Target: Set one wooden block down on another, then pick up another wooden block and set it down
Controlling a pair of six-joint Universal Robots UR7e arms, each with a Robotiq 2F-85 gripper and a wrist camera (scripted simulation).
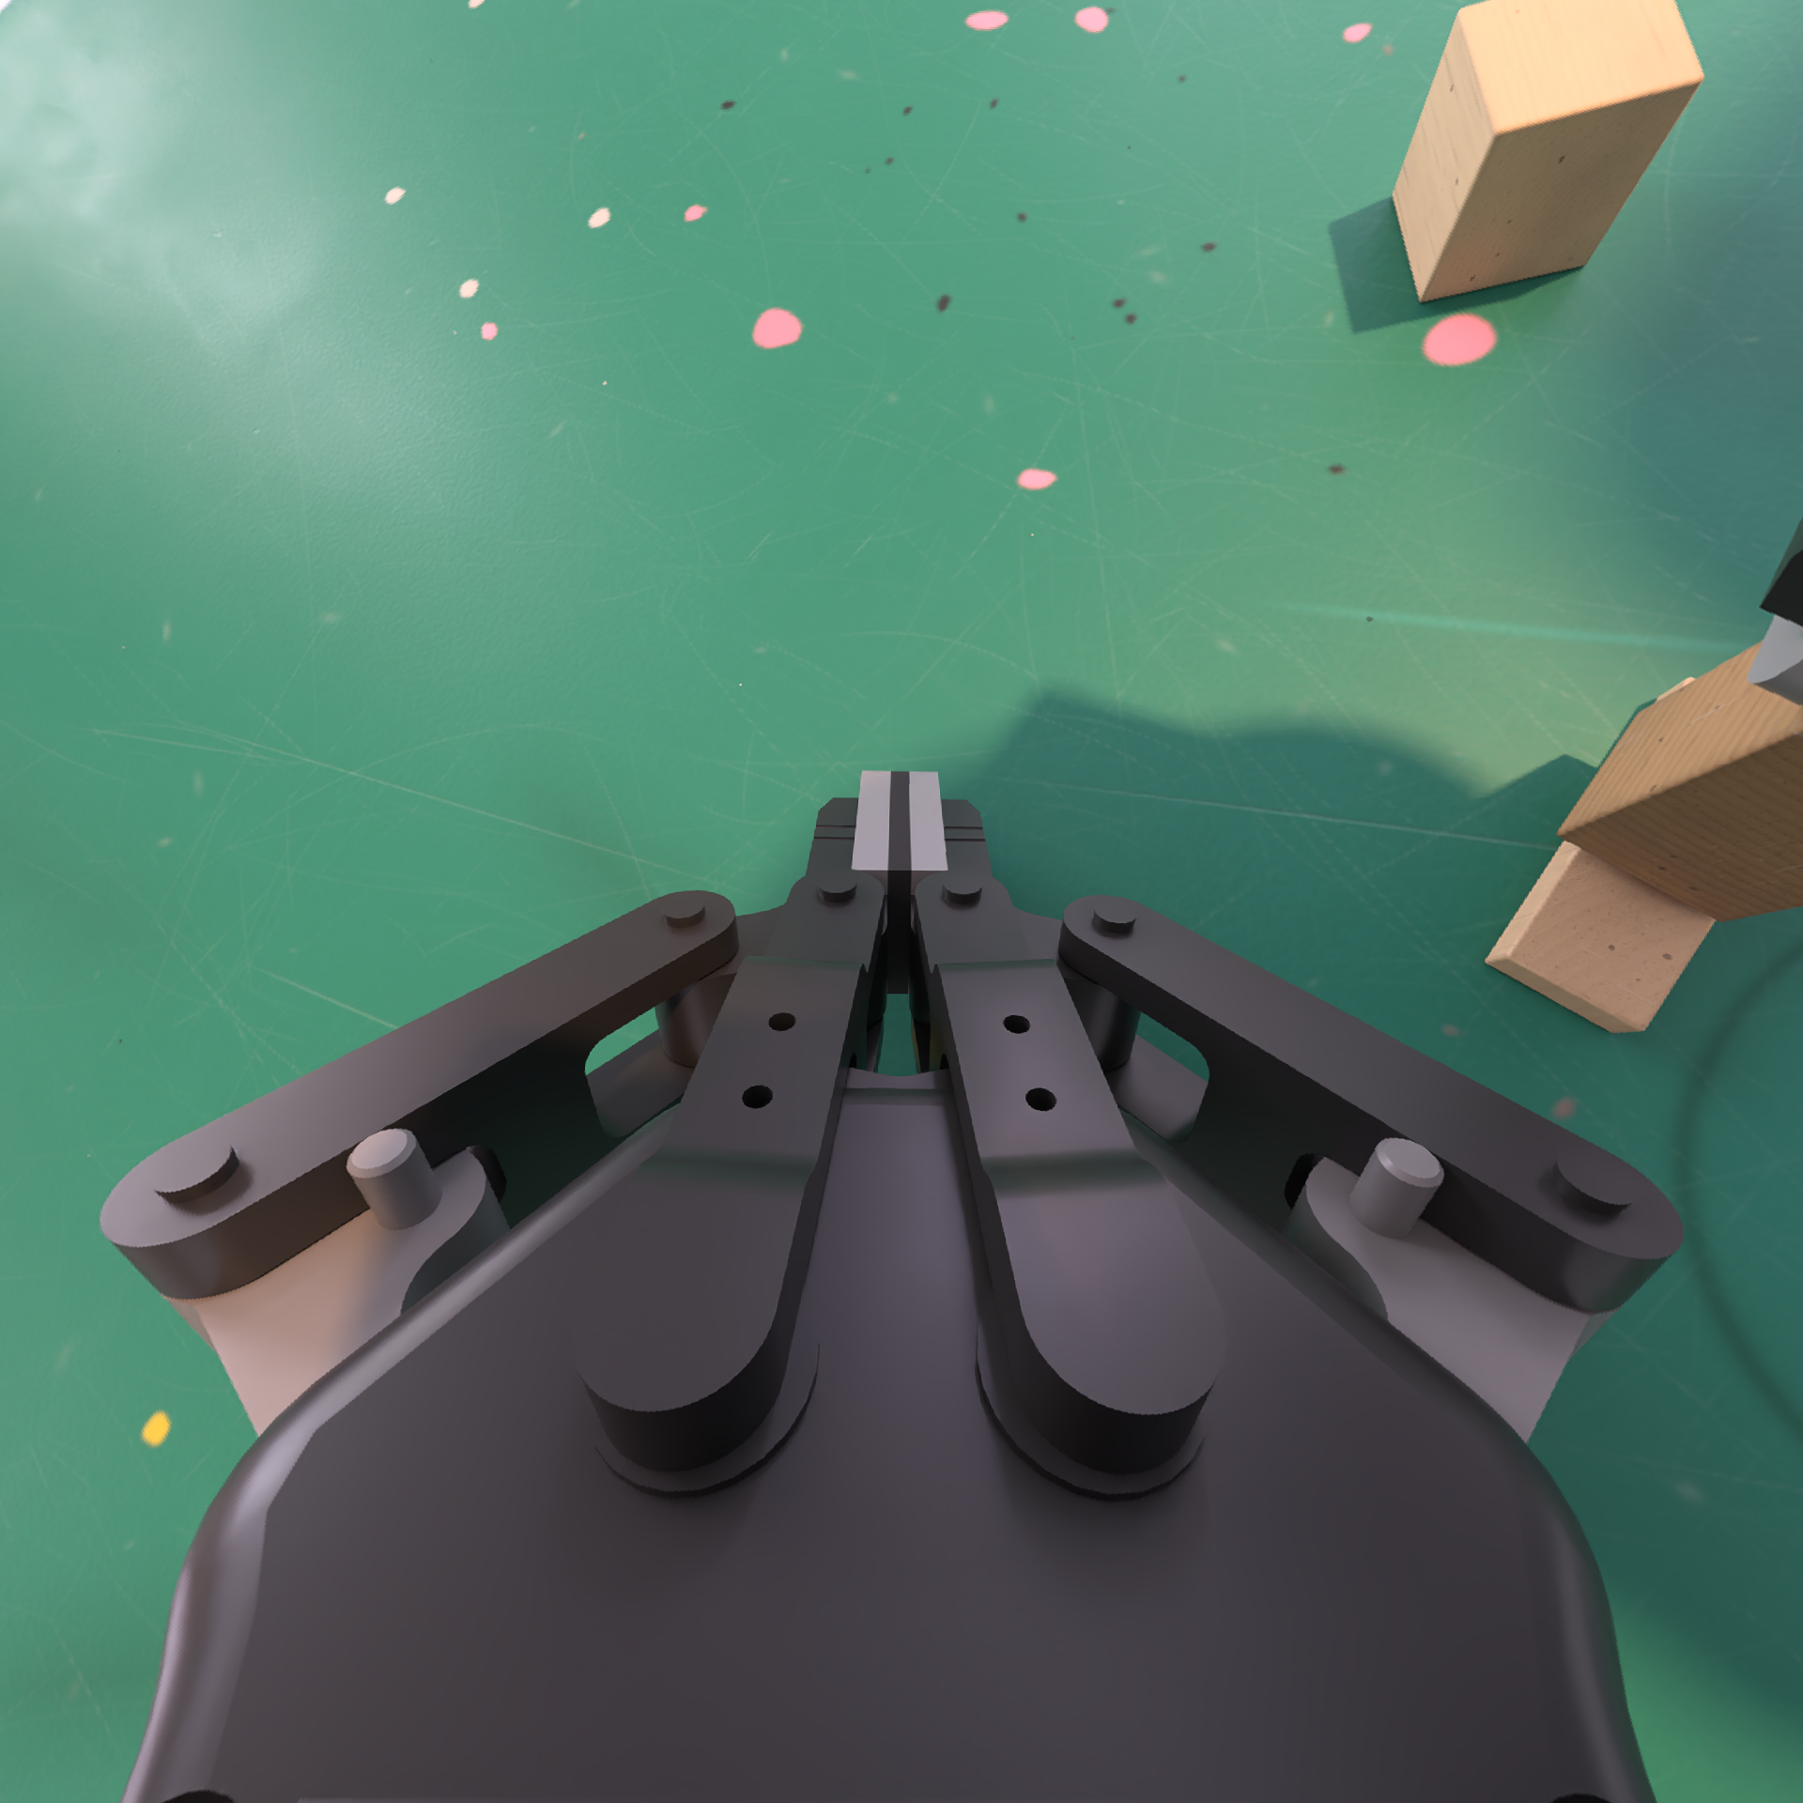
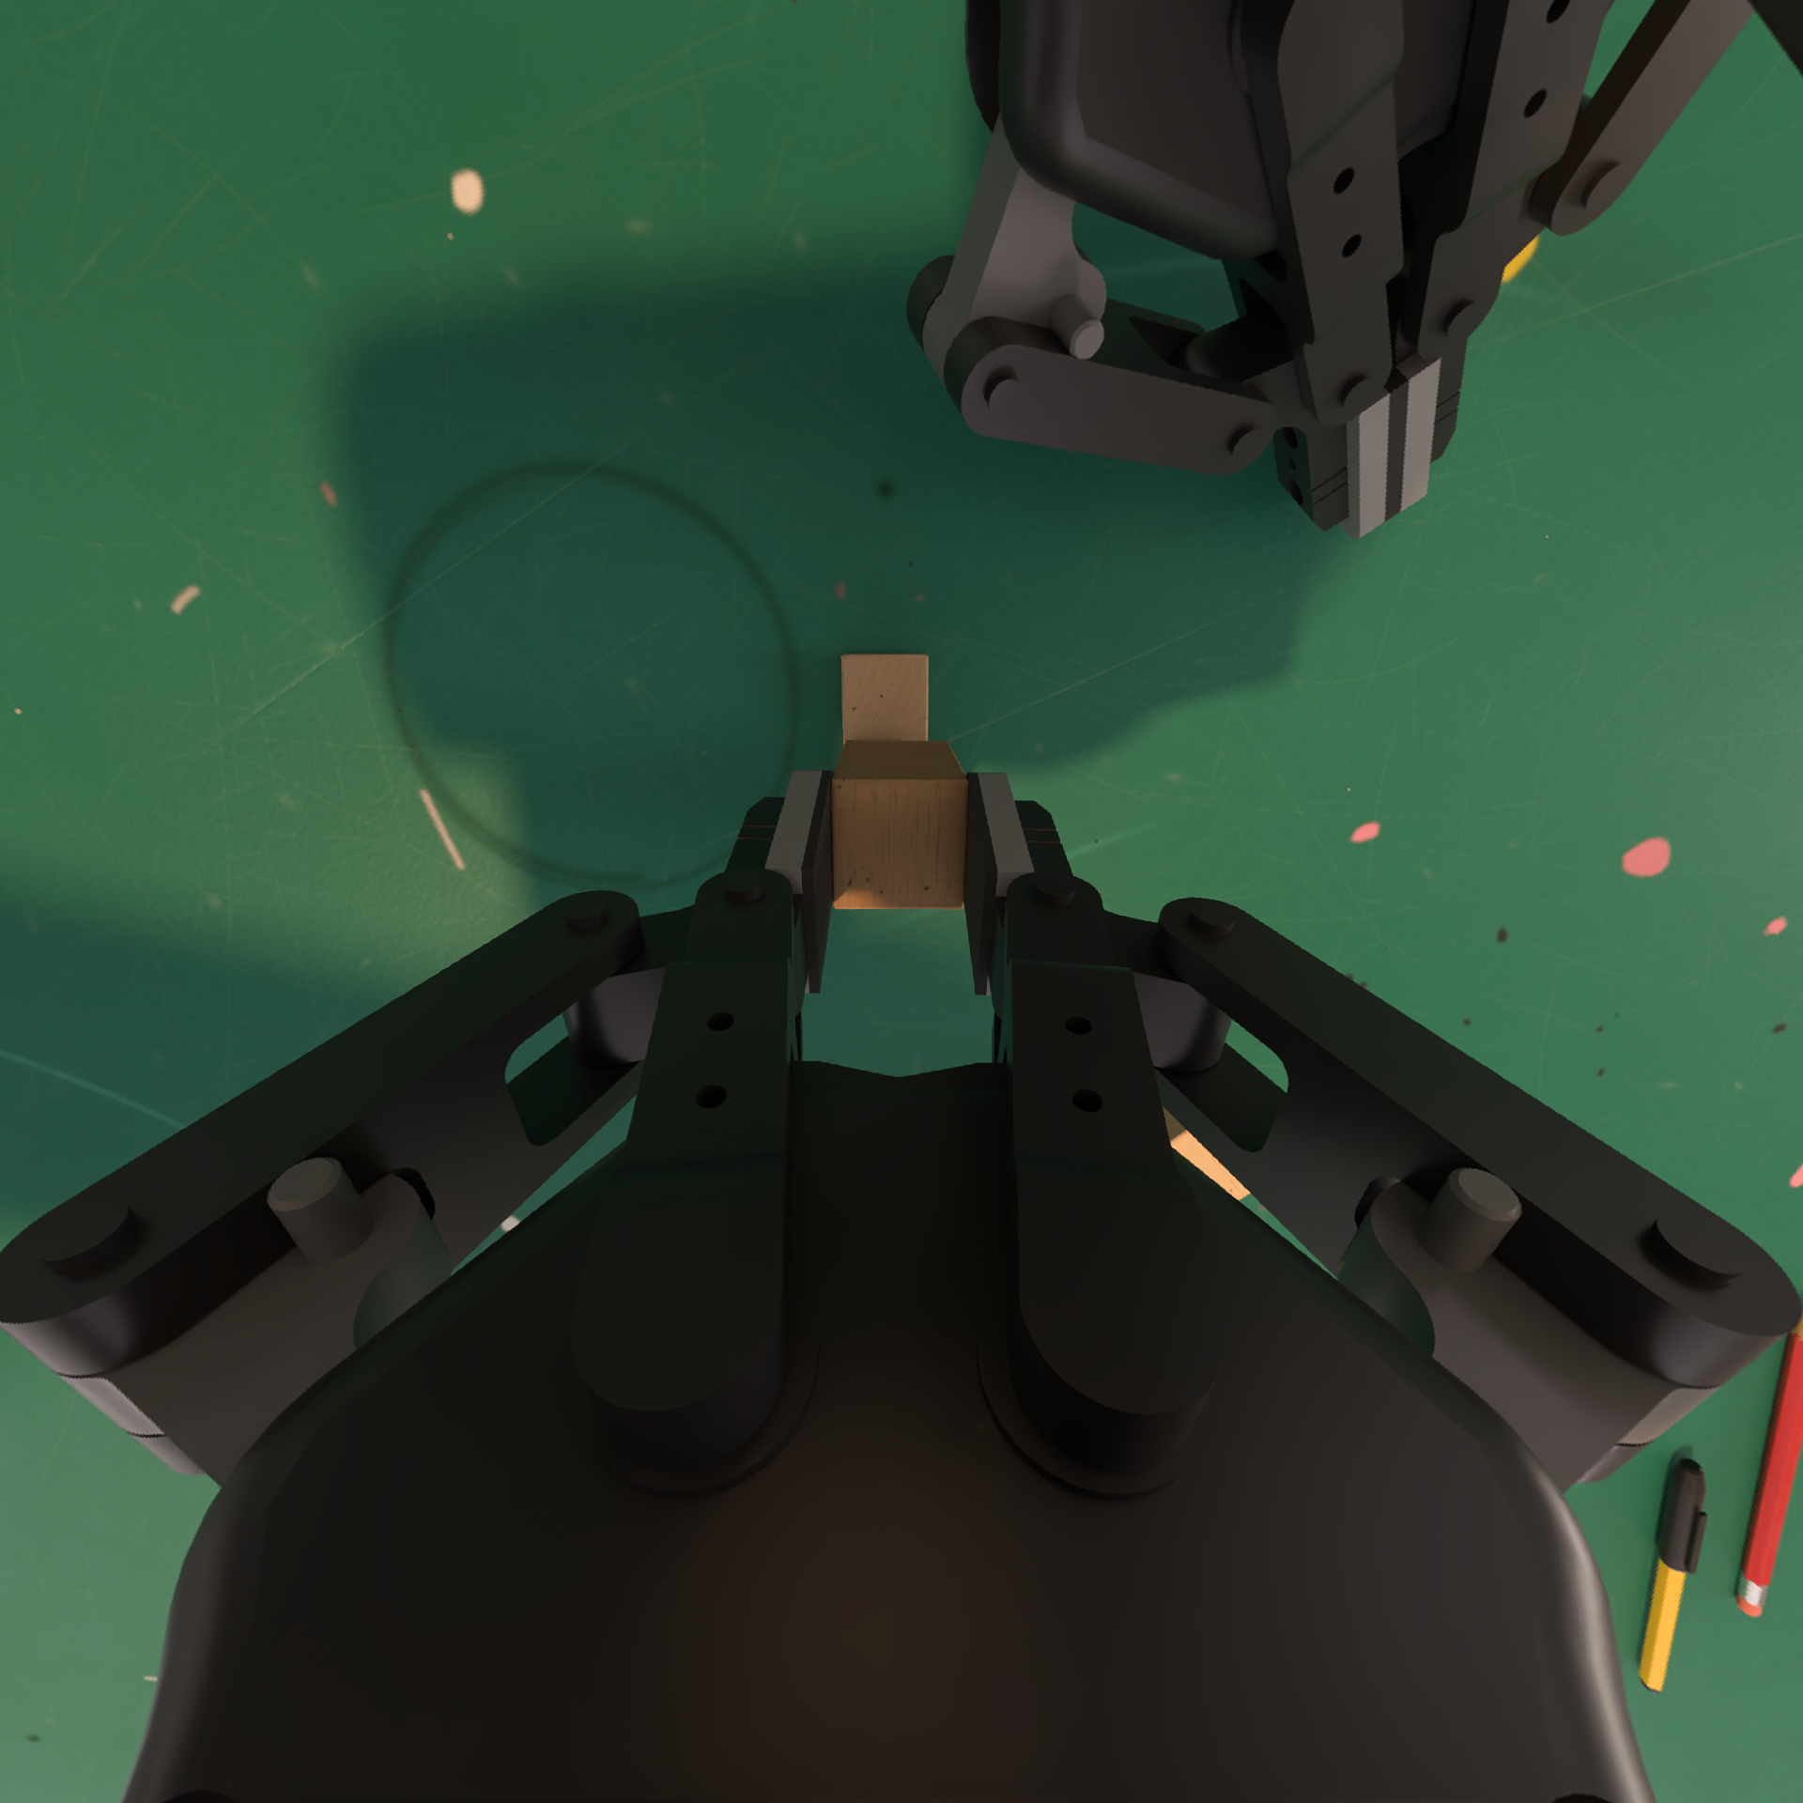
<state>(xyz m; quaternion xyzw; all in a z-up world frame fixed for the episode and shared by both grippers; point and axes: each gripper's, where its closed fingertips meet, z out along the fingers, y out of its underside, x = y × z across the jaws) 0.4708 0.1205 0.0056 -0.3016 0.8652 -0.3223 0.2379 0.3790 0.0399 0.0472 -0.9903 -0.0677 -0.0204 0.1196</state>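
My right gripper (image 2: 898, 815) is shut on a wooden block (image 2: 898, 854), with a finger on each side. A second wooden block (image 2: 883, 695) lies on the green mat right under it. In the left wrist view the held block (image 1: 1698, 800) lies across the lower block (image 1: 1600, 937) at the right edge; I cannot tell if they touch. A third wooden block (image 1: 1542, 146) stands upright at the far right. My left gripper (image 1: 900, 820) is shut and empty above bare mat, and it also shows in the right wrist view (image 2: 1385, 468).
A yellow and black pen (image 2: 1673, 1581) and a red pencil (image 2: 1771, 1483) lie at the lower right of the right wrist view. The green mat (image 1: 585, 585) has pink and dark specks and a faint ring mark (image 2: 585, 673) left of the blocks.
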